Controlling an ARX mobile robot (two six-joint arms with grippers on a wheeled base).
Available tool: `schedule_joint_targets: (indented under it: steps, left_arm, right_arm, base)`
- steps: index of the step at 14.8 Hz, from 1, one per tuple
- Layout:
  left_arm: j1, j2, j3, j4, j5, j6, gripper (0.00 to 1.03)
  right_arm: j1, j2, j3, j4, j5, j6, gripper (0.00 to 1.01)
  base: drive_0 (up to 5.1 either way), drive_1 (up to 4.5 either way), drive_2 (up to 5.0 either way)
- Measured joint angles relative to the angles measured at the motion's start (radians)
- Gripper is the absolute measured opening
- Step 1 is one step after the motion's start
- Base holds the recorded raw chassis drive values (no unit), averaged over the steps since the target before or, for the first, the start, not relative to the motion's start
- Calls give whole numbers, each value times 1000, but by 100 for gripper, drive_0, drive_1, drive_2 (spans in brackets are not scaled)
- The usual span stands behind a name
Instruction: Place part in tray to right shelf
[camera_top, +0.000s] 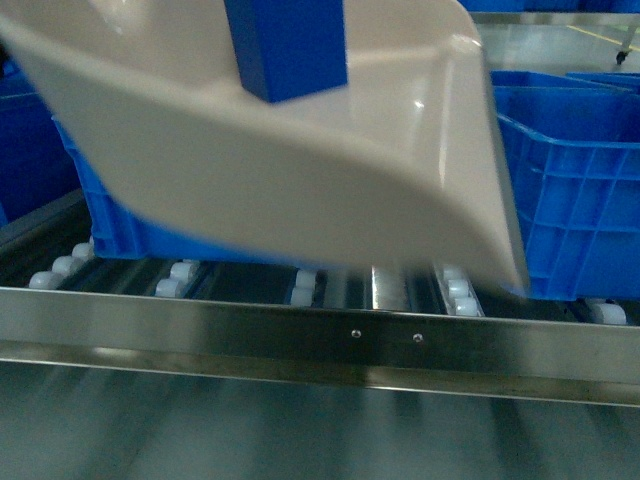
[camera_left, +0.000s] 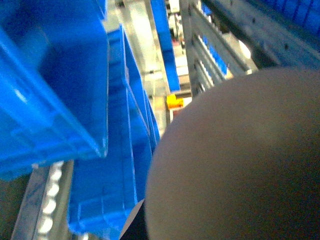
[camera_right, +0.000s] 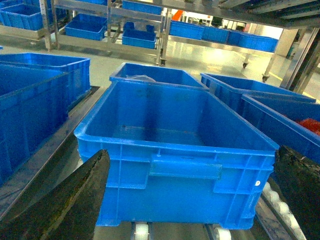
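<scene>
The stainless-steel roller shelf (camera_top: 330, 335) is our landmark, its flat front rail running across the head view with small white rollers (camera_top: 460, 295) just behind it. Above the rail's left and middle, the big glossy beige scoop-shaped tray (camera_top: 300, 170) hangs tilted, blurred, in front of a blue rectangular crate (camera_top: 130, 230) sitting on the rollers. Inside the tray, near the top edge of the view, stands the small bright-blue plastic part (camera_top: 285, 45). Further right on the shelf sits another blue crate (camera_top: 580, 200). The left wrist view is filled by the tray's rounded beige underside (camera_left: 235, 160), and the left pincer is nearly closed, holding the tray. In the right wrist view the right pincer (camera_right: 187, 200) has its dark fingers (camera_right: 75, 200) spread wide, holding nothing, facing an open blue crate (camera_right: 175, 150) on the rollers.
</scene>
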Motion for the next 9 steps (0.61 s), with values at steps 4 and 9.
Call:
schedule_joint_targets:
  steps: [4, 9]
  left_arm:
    - [22, 190, 312, -120, -211, 19, 15]
    - [2, 441, 686, -247, -583, 299, 15]
  right_arm:
    - [0, 0, 0, 0, 0, 0, 98]
    - [0, 0, 0, 0, 0, 0, 98]
  base:
    - [0, 0, 0]
    - [0, 0, 0]
